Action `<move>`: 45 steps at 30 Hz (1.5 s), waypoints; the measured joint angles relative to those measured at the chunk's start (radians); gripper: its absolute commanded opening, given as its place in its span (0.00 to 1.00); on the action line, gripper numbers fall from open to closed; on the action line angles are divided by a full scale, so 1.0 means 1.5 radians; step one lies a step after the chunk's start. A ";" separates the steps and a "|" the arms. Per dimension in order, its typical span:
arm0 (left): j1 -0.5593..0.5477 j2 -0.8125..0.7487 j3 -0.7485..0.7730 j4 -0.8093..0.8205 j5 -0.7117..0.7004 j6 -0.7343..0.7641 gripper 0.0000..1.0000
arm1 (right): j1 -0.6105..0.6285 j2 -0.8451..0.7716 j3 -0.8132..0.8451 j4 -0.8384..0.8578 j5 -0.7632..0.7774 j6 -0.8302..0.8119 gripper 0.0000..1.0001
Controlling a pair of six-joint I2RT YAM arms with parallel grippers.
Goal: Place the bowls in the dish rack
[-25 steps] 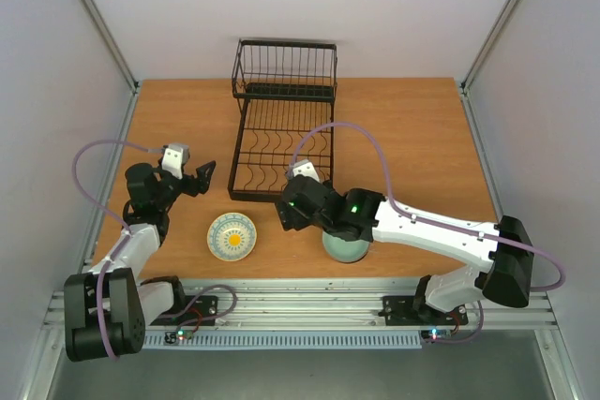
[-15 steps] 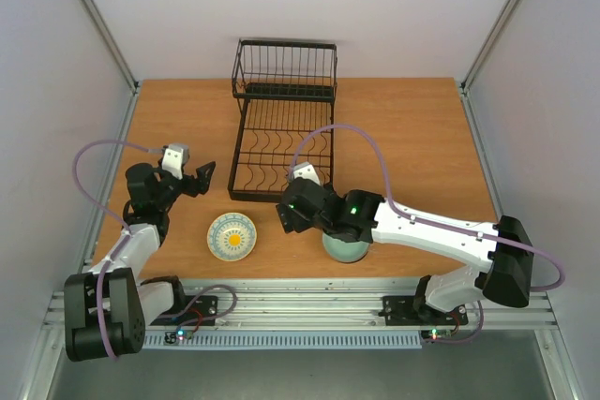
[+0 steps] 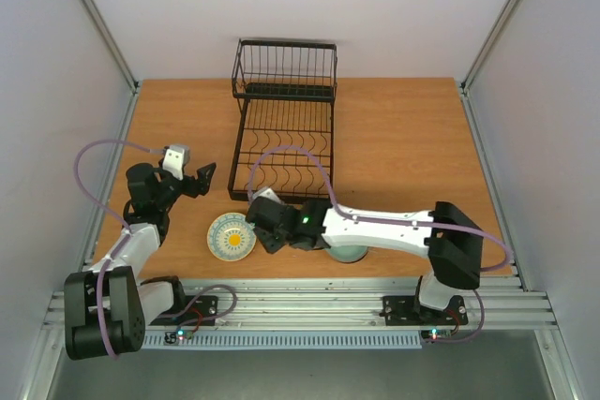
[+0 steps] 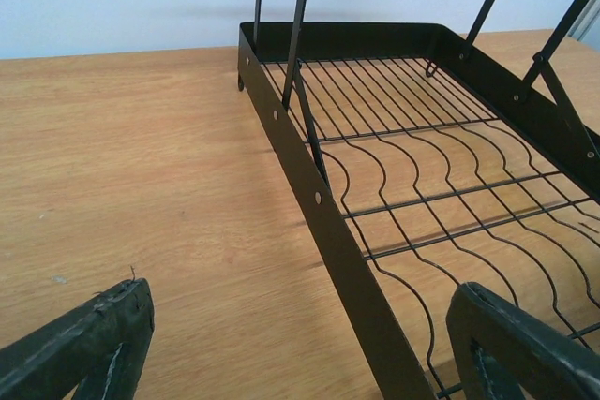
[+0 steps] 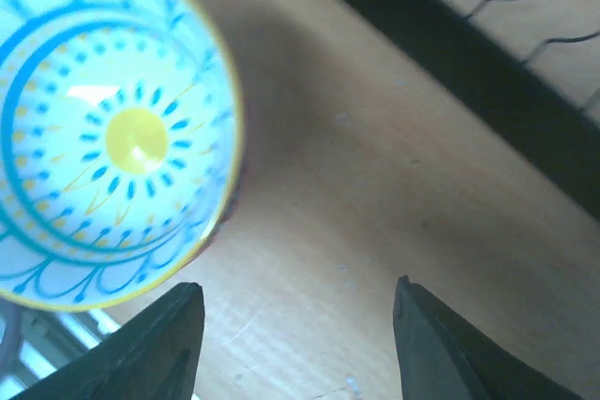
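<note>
The right gripper (image 5: 298, 325) stood with its jaws apart and gripped nothing. Only bare table (image 5: 375, 231) showed between its two fingers (image 5: 159, 348). The patterned bowl (image 5: 103, 128), blue-and-white with a yellow centre, sat upright on the table. It lay ahead of the fingers, off to the side of the finger on the left of the wrist view, outside the jaws. Whether that finger touched the bowl's rim could not be determined. The dish rack (image 5: 450, 44) lay ahead of this gripper on the opposite side, its near rail crossing the wrist view.

In the top view, the green bowl (image 3: 349, 252) sat behind the right gripper, beneath the forearm, which hid part of it.

The left gripper (image 3: 200, 178) stood beside the rack's long left side with jaws wide and nothing between them. The rack's side rail ran ahead of it, apart from both fingertips. The patterned bowl lay off to this gripper's right, near but apart.
</note>
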 measured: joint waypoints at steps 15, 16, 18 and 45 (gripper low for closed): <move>0.000 0.000 0.000 -0.005 0.015 0.009 0.87 | 0.021 0.056 0.071 0.042 -0.060 -0.047 0.48; 0.000 0.000 0.000 -0.005 0.017 0.009 0.87 | 0.021 0.064 0.077 0.044 -0.060 -0.050 0.48; 0.000 0.000 0.000 -0.005 0.024 0.009 0.88 | 0.021 0.077 0.083 0.047 -0.060 -0.054 0.48; 0.000 0.000 0.000 -0.017 0.081 0.025 0.92 | -0.001 0.146 0.096 0.064 -0.056 -0.075 0.35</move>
